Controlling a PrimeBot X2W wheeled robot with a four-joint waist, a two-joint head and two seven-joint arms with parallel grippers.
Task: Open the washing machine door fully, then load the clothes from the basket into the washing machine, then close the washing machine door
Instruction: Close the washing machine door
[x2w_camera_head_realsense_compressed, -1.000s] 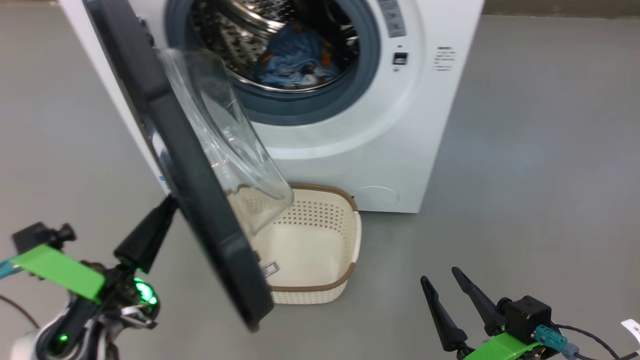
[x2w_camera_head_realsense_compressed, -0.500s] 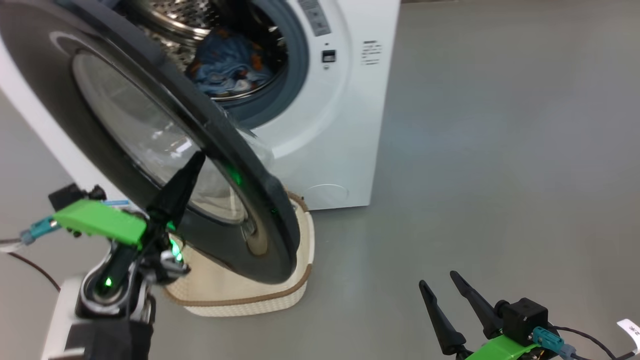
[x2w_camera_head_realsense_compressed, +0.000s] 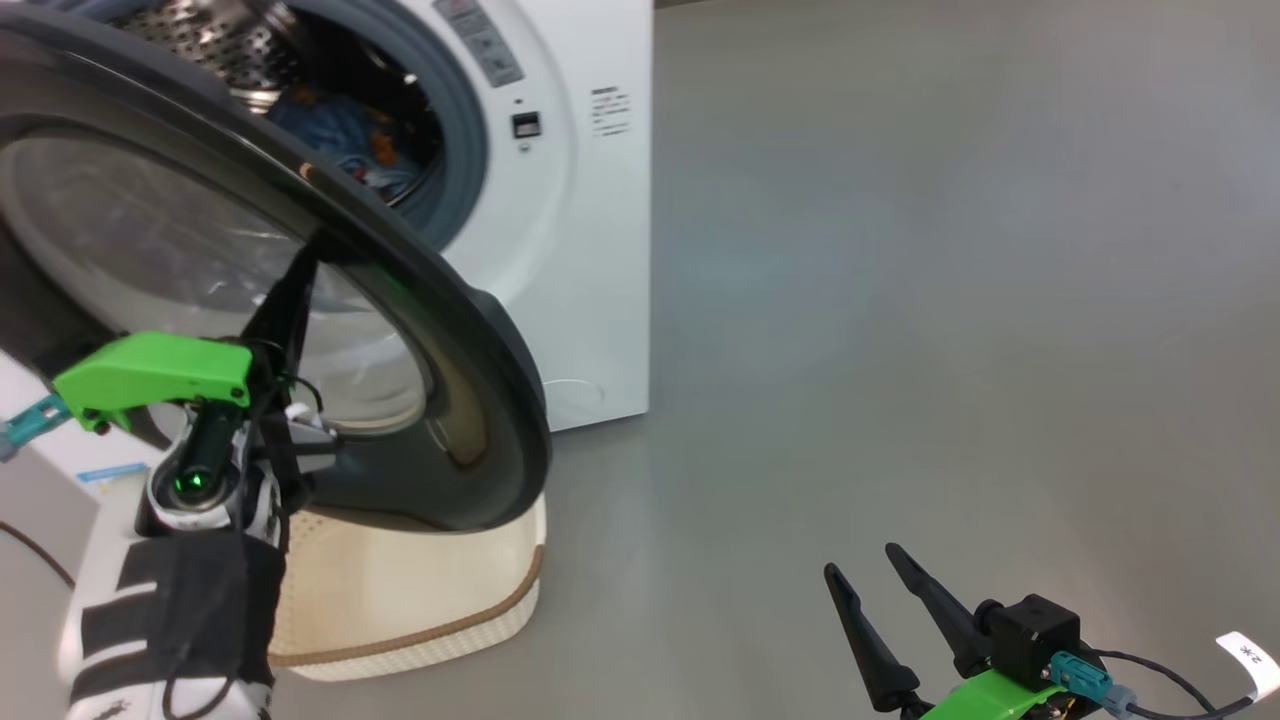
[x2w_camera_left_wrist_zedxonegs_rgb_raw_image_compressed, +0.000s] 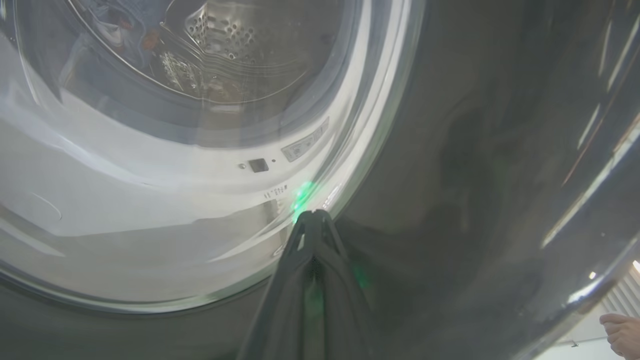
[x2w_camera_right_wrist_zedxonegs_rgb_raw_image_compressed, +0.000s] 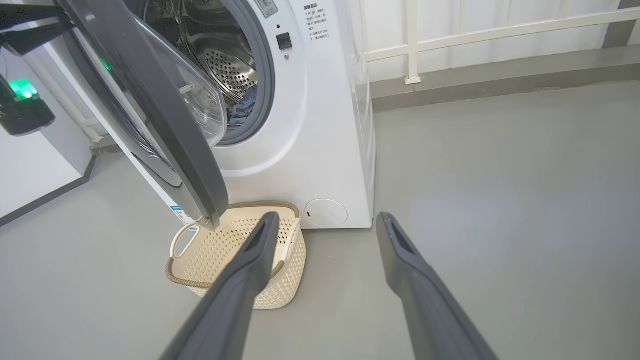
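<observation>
**Item:** washing machine door (x2w_camera_head_realsense_compressed: 470, 340), large, round, glossy black, with a clear glass bowl at its centre.
**Position:** half-swung, its outer face against the tips of the left pincer (x2w_camera_head_realsense_compressed: 295, 285), which is clenched on nothing and pressing.
**Change:** a second ago the door stood wider, edge-on. It has since turned toward the opening, so closing looks under way, with the latch not yet met.
**Light-blue printed clothes** (x2w_camera_head_realsense_compressed: 340, 130): beyond that pincer, in the steel drum of the white washing machine (x2w_camera_head_realsense_compressed: 590, 250).
**Cream perforated basket** (x2w_camera_head_realsense_compressed: 420, 620): below the left pincer, apparently empty.
**Right pincer** (x2w_camera_head_realsense_compressed: 860, 560): spread, idle, well apart.

you see the glossy black washing machine door (x2w_camera_head_realsense_compressed: 470, 330) standing partly open, above the cream basket (x2w_camera_head_realsense_compressed: 450, 645) on the floor. the blue clothes (x2w_camera_head_realsense_compressed: 340, 130) lie in the drum of the white washing machine (x2w_camera_head_realsense_compressed: 590, 250).
</observation>
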